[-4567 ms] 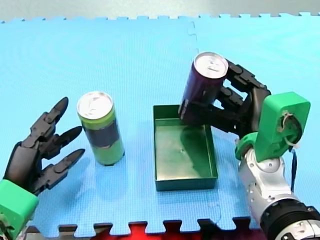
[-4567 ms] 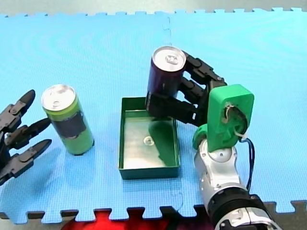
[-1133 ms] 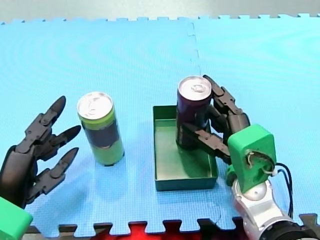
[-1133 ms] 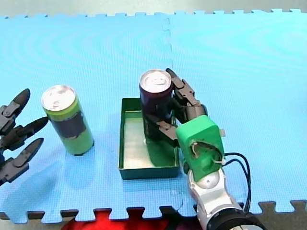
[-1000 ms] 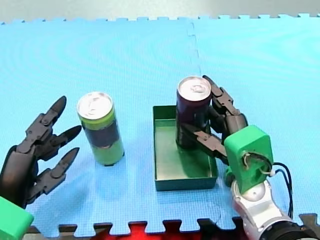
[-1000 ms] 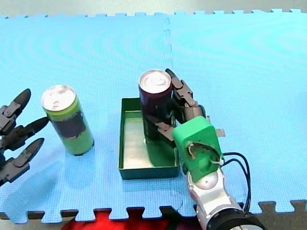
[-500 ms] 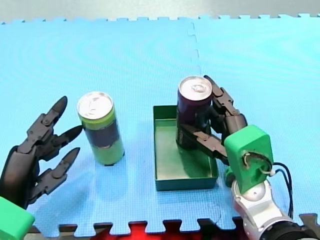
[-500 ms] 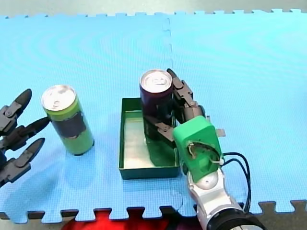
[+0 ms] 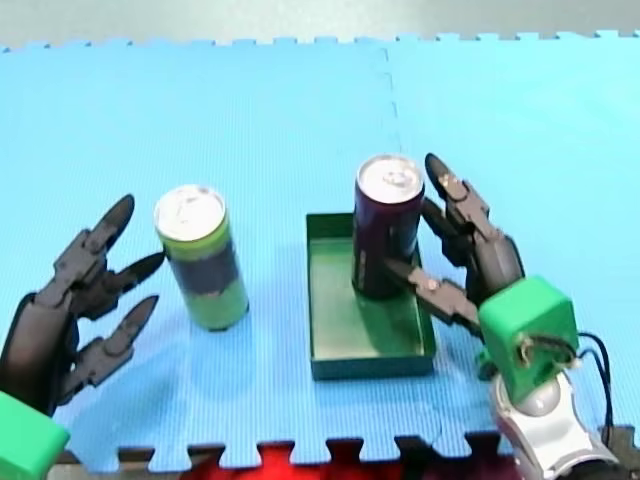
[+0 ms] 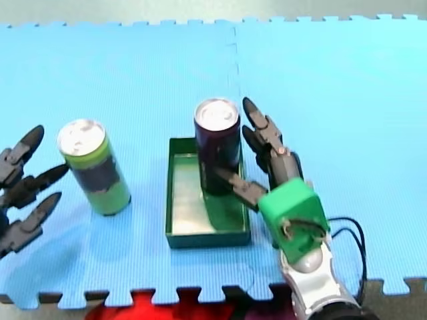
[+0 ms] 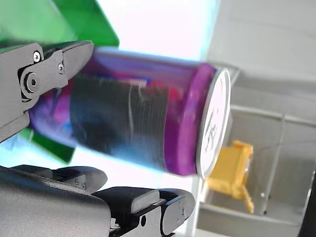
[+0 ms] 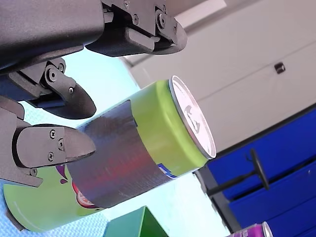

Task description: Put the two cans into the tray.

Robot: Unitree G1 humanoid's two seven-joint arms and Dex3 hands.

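At the far right corner of the green tray [image 9: 370, 368], the purple can [image 9: 388, 235] stands upright on the tray floor, its base inside the rim. I read that can as delivered.

- Right hand [image 9: 480, 265]: just right of the tray, holding nothing. The long fingers stand clear of the can's side with a visible gap. The thumb reaches in low toward the can's base, and I cannot tell whether it touches. In the first wrist view the purple can [image 11: 138, 123] lies between the fingers [image 11: 59, 54] with light showing on both sides, so I judge the grasp is off.
- The far-corner placement makes sense to me: it leaves the near half of the tray bare for the second can.
- Green can [image 9: 205, 265]: upright on the blue mat [image 9: 250, 110], left of the tray and apart from it. Not yet in.
- Left hand [image 9: 70, 310]: raised above the mat, left of the green can, open and empty, palm side toward it. One fingertip sits just beside the can's wall; contact unclear. The second wrist view shows the green can [image 12: 143, 153] framed between fingers, ungrasped.

Half done, by my count. Next I need to close the left hand on the green can, without tipping it.
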